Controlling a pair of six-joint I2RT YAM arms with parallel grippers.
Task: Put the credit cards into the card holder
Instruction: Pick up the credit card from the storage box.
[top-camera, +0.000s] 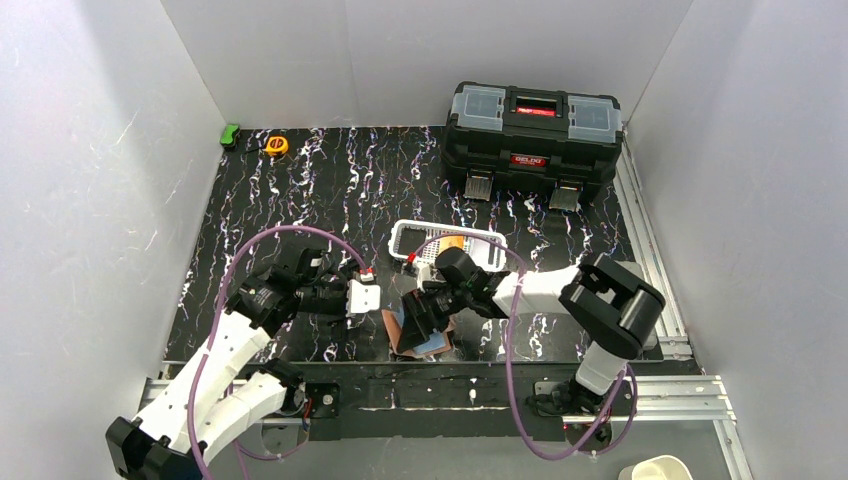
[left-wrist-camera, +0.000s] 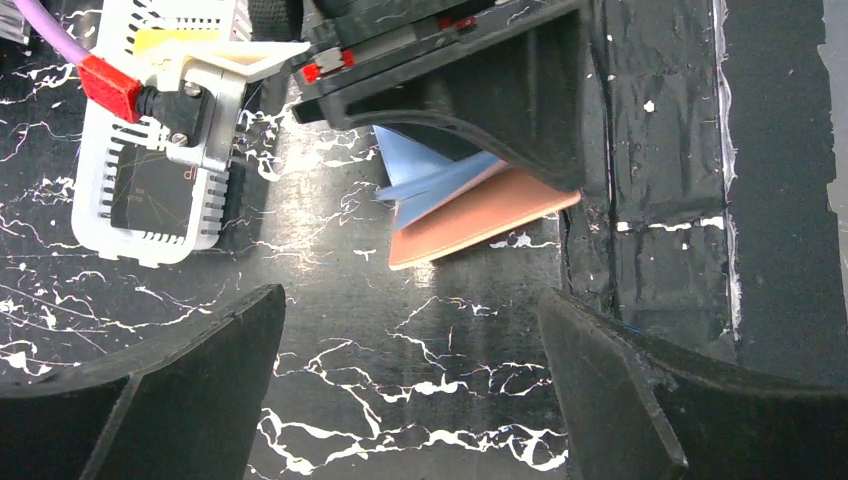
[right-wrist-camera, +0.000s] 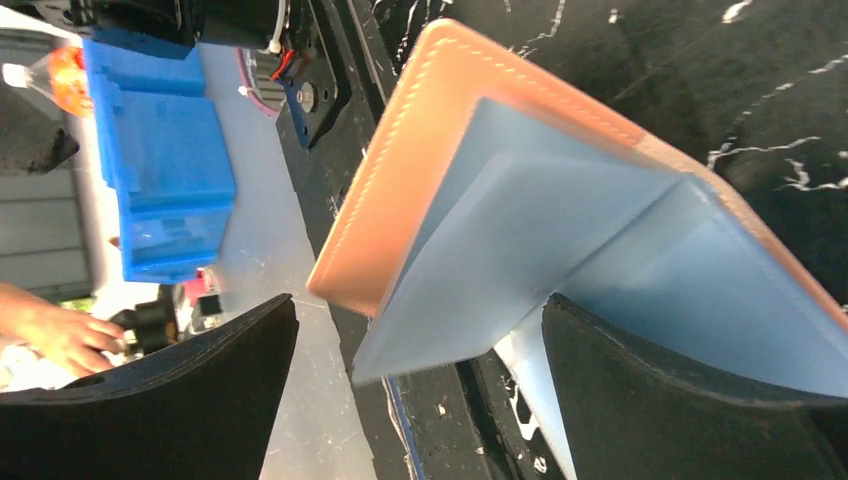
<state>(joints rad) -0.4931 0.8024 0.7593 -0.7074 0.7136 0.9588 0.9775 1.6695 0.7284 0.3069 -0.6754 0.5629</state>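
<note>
Salmon leather-like cover, overhead view: the small salmon-pink folding card holder (top-camera: 420, 345) with light blue inner leaves lies part open at lower centre, by the near edge of the black marbled table (top-camera: 300, 200).
Right claw, overhead view: the right claw (top-camera: 415, 318) hangs directly over the card holder and hides much of it. Contact cannot be told from here.
Left claw, overhead view: the left claw (top-camera: 368, 297) sits just left of the card holder, with nothing in it.
Cards, overhead view: the thin flat plastic credit cards (top-camera: 452, 243), an orange one showing, lie in the white slotted plastic basket (top-camera: 405, 235) at centre, just above both claws and apart from them.
Holder, left wrist view: the card holder (left-wrist-camera: 480, 215) shows right of centre, splayed and half under the right claw. The left claw's fingers (left-wrist-camera: 180, 390) stand wide apart at the bottom corners with bare table between them, the holder well ahead.
Cards, left wrist view: a black card (left-wrist-camera: 150, 190) and a yellow-orange one lie in the basket at upper left.
Holder, right wrist view: the card holder (right-wrist-camera: 400, 170) fills the upper middle, folded into a V. A blue leaf edge reaches down between the spread jaws, close against the finger at lower right. The jaws are released, with no grip shown.
Handling, cards: probably light, stiff and slick, and hard to pinch when lying flat. An exposed short edge looks the best hold.
Handling, holder: probably light, soft at the fold and apt to slide on the glossy table. One leaf would need pinning open near the outer edge.
</note>
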